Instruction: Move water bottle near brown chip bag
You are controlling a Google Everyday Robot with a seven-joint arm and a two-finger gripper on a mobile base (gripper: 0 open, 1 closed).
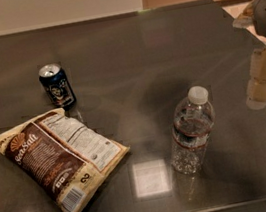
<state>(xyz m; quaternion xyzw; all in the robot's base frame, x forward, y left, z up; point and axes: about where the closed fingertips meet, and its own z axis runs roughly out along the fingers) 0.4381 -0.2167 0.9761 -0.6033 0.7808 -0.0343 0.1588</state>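
Note:
The water bottle (pixel 192 131) stands upright on the dark table (pixel 129 53), right of centre, clear and ribbed with a white cap. The brown chip bag (pixel 61 163) lies flat at the front left, with "Sea Salt" lettering, a white nutrition panel and a barcode. A gap of bare table separates the bottle from the bag's right corner. My gripper (pixel 263 81) hangs at the right edge of the view, to the right of the bottle and a little behind it, not touching it. It holds nothing that I can see.
A dark blue can (pixel 57 85) stands upright just behind the chip bag's far end. The table's front edge runs along the bottom of the view. Its right edge passes behind the gripper. A wall lies beyond the far edge.

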